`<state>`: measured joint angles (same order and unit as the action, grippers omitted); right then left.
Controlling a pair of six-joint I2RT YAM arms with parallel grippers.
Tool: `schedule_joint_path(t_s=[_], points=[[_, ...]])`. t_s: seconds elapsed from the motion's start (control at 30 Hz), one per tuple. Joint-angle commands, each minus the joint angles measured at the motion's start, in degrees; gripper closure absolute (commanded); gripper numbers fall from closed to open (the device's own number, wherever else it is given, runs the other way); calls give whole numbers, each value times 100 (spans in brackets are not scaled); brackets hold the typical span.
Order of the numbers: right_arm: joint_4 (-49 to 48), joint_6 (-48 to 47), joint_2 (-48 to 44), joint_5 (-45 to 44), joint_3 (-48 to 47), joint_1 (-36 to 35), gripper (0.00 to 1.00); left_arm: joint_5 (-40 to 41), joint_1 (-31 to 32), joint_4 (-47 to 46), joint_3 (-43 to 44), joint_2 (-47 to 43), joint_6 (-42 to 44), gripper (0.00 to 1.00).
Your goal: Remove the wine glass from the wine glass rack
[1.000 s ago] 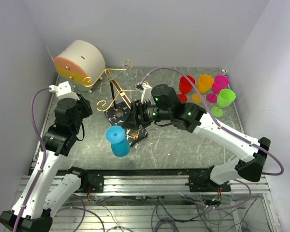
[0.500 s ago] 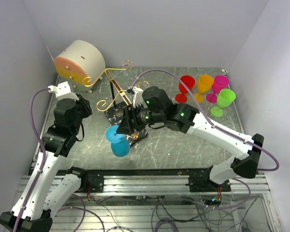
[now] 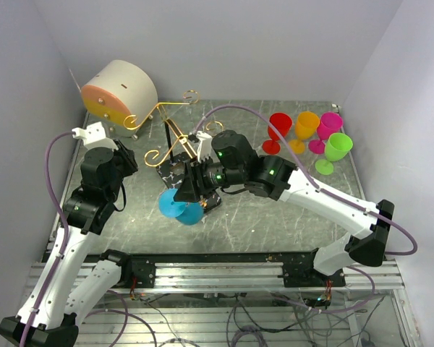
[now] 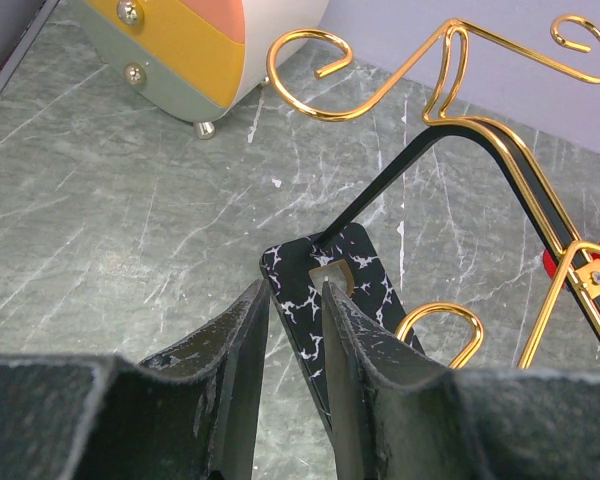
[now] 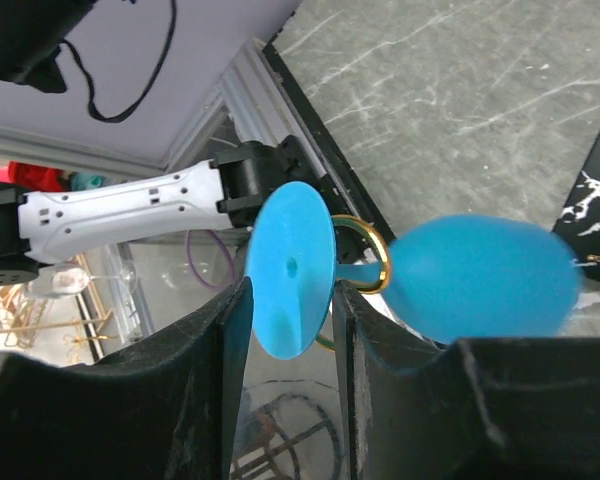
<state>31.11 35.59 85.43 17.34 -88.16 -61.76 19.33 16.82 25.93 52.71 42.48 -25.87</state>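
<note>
The blue wine glass [image 3: 182, 210] hangs tilted at the front arm of the wine glass rack [image 3: 175, 137], a gold wire stand on a black post and a black veined base [image 3: 172, 173]. My right gripper [image 3: 182, 194] is at the glass's foot. In the right wrist view the round foot [image 5: 290, 270] sits between the fingers of my right gripper [image 5: 292, 300], which are still closing on its rim. The stem passes through a gold loop [image 5: 380, 262], with the bowl [image 5: 480, 275] beyond. My left gripper [image 3: 127, 157] is left of the rack, nearly shut and empty, and is also in the left wrist view [image 4: 295, 290] over the base [image 4: 330, 285].
A round beige drum with an orange face [image 3: 119, 90] stands at the back left, close to the rack's curled arms. Red [image 3: 278, 126], orange [image 3: 307, 124], pink [image 3: 330, 124] and green [image 3: 338, 146] glasses stand at the back right. The table's front rail runs below.
My right gripper has moved left onto the blue glass's foot. The glass has tipped, with its bowl swung up to the right. The left arm has not moved.
</note>
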Motion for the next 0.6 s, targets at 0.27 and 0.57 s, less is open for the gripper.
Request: schedule_joint_path(t_s=[0.27, 0.57], points=[[-420, 124, -81, 402, 77, -104, 66, 157, -14, -151, -52, -77, 8, 62], [-367, 127, 34, 185, 80, -122, 95, 176, -12, -150, -58, -109, 25, 62]])
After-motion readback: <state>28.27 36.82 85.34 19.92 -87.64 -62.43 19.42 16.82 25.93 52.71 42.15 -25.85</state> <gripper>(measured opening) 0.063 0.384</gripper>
